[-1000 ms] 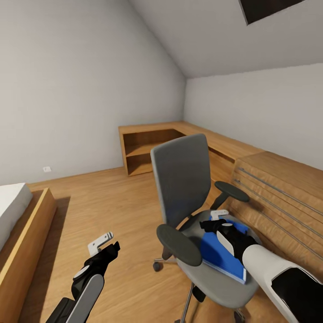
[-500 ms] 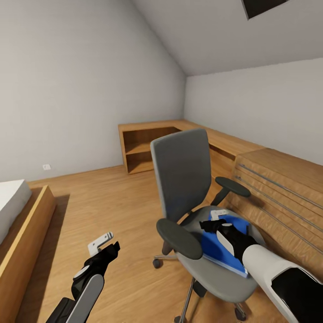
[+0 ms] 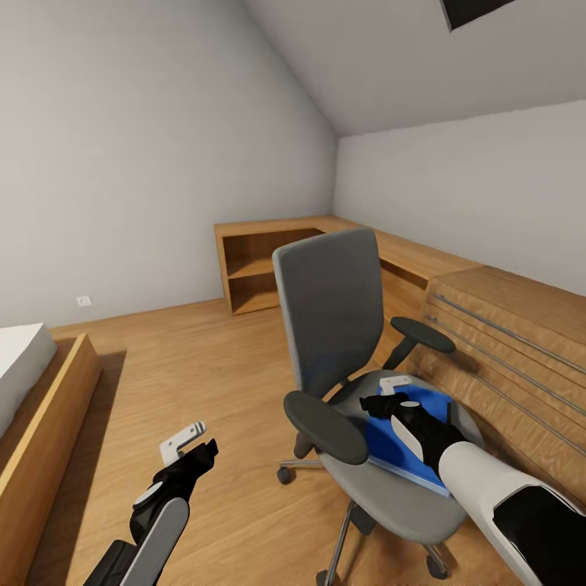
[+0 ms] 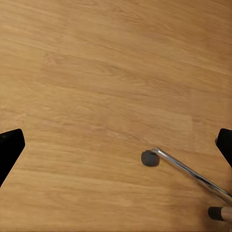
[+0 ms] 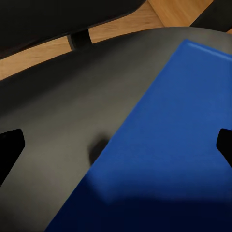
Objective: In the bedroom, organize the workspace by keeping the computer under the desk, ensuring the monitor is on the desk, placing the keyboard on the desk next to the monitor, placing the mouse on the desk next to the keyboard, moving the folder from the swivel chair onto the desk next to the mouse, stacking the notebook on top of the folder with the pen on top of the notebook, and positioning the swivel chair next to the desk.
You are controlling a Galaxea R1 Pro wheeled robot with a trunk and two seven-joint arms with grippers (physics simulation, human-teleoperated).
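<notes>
Bedroom wood floor (image 3: 203,366): right end effector (image 3: 389,400) spread wide over blue folder (image 3: 396,446) on swivel chair (image 3: 350,358); left end effector (image 3: 191,443) released, hovering above floor.

Attic bedroom — sloped ceiling (image 3: 391,57), bed (image 3: 20,370), wooden shelving (image 3: 264,268) — swivel chair (image 3: 334,313)

The folder (image 3: 404,439) lies on the swivel chair (image 3: 350,358) seat at lower right of the frame, my right tool (image 3: 389,399) over it. The desk (image 3: 407,264) runs behind; the bed (image 3: 32,399) sits at the left edge, my left tool (image 3: 191,439) over the floor (image 3: 203,366).
</notes>
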